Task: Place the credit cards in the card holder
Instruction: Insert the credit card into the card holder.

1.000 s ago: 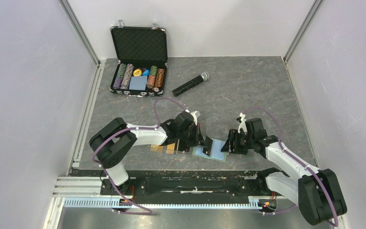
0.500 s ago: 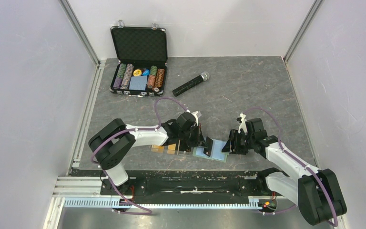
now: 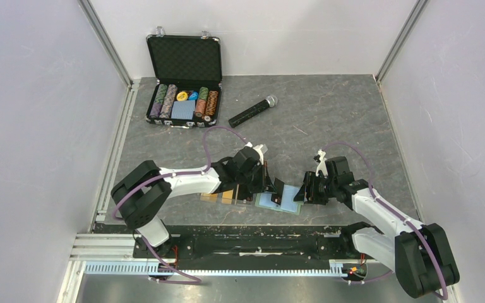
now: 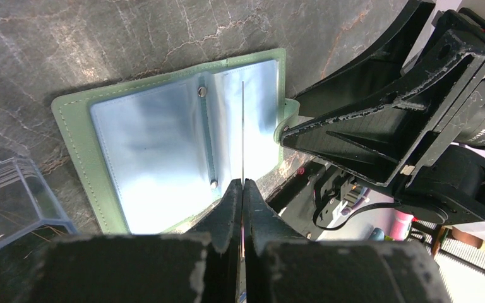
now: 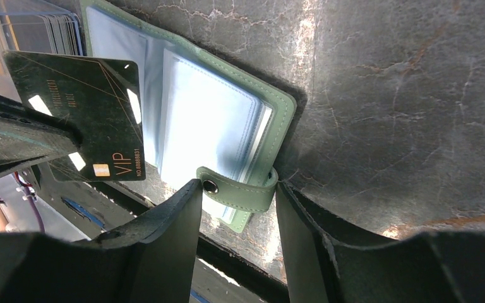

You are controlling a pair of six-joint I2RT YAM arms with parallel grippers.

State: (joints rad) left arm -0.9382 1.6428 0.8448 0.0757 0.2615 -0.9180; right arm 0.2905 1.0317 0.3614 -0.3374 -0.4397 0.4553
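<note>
- Two tools work at the near edge of the surface [image 3: 328,126]: the left tool [image 4: 242,189] is clenched on a black card [image 5: 82,107], held on edge just above the open card holder [image 4: 151,145]
- The card's lower edge points at the right-hand leaf of light blue sleeves, beside the spine; contact cannot be told
- The right tool [image 5: 239,184] grasps the card holder's green strap [image 5: 246,194] at the right edge, one finger at each end of it, its jaws about half apart
- The card holder lies flat and open between the tools, with the clear tray [image 4: 6,196] just to its left
- The card reads "VIP" beside a gold chip; the small number under it is too fine to read surely. The right tool's motor reads "DAMIAO"
- The left wrist view shows the card only as a thin line; the right wrist view shows its face and the strap's snap
- The top view shows orange and tan cards [image 3: 222,197] in the tray, a chip case [image 3: 183,101] and a microphone [image 3: 252,112] far back
</note>
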